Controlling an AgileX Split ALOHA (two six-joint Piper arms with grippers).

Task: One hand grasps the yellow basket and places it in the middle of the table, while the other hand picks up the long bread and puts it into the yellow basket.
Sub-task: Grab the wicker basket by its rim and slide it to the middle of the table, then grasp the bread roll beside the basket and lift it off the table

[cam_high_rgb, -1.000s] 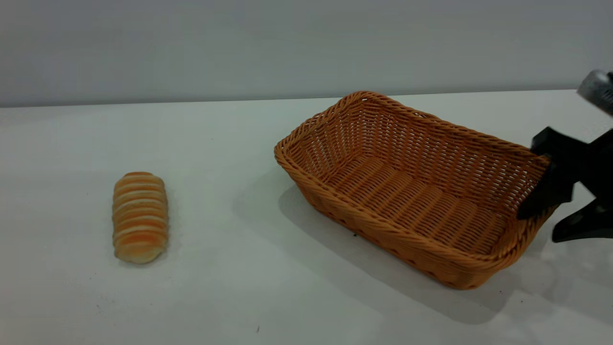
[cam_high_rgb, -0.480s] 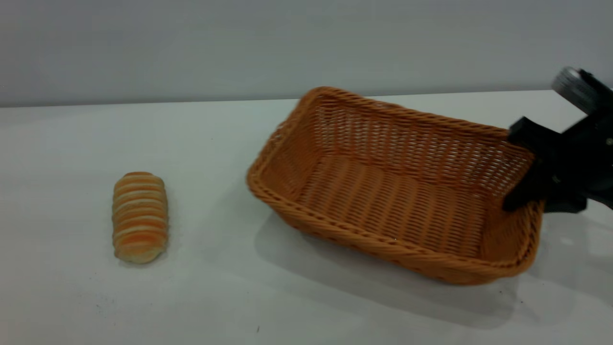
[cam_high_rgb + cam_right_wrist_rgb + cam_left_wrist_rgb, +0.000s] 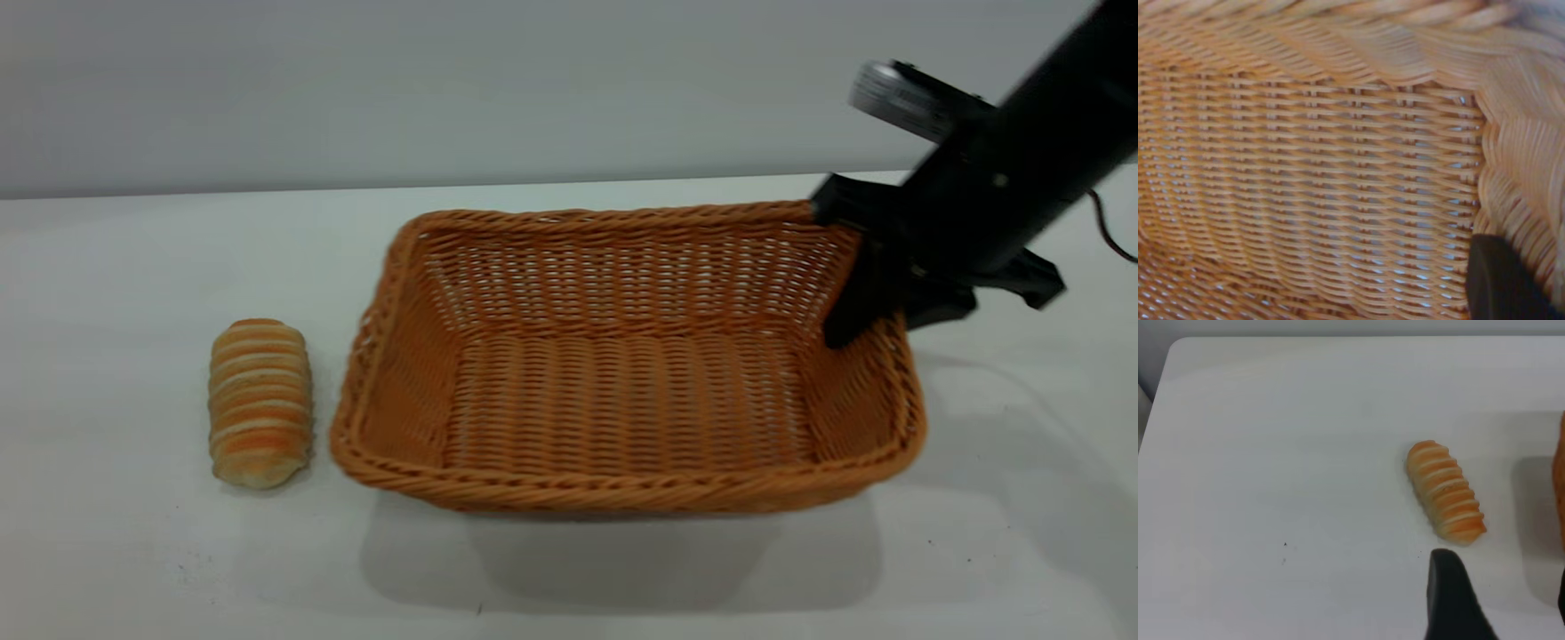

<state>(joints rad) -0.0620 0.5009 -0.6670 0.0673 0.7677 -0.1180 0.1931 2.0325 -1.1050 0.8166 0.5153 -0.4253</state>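
The white surface (image 3: 569,578) was seen carrying everything. The yellow basket (image 3: 622,498) was positioned near its middle, held at the far right corner of its rim, its shadow lying beneath it. The right end effector (image 3: 876,302) was clamped on that rim, one finger inside the wall and one outside. The long bread (image 3: 260,402) was laid on the surface just beside the basket's left end, apart from it. The left end effector (image 3: 1498,600) was held high and well back from the bread, fingers apart.
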